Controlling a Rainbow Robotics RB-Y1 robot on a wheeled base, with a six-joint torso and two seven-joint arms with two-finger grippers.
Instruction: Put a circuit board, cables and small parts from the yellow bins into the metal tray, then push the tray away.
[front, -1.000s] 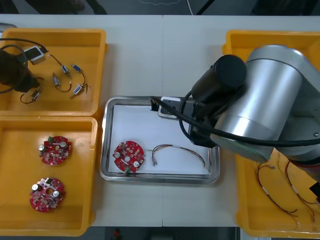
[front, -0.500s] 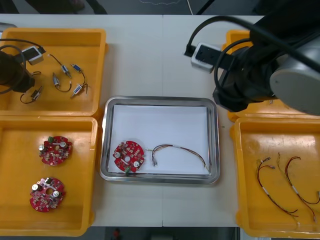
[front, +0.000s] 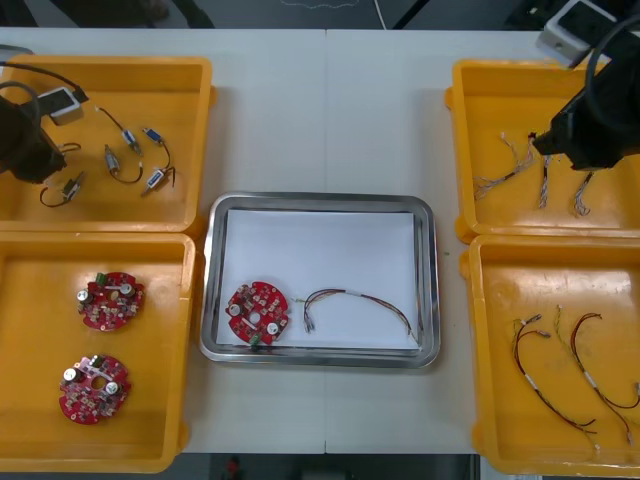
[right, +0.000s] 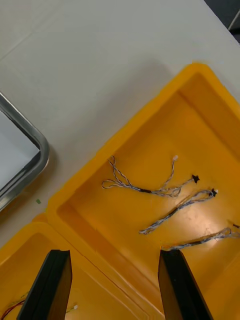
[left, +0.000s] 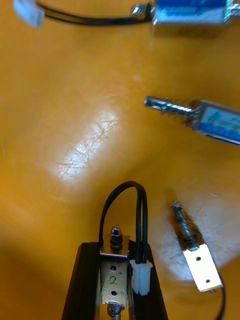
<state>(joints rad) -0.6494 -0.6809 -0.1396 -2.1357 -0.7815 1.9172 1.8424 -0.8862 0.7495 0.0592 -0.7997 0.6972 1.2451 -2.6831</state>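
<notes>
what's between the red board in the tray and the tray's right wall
A red and yellow cable lies there, beside the circuit board and reaching nearly to the metal tray's right wall, seen in the front view.

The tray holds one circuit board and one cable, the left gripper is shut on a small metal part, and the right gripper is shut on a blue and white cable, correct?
Not quite. In the right wrist view the right gripper is open and empty, over the twisted blue and white cables lying in their yellow bin. The rest holds.
</notes>
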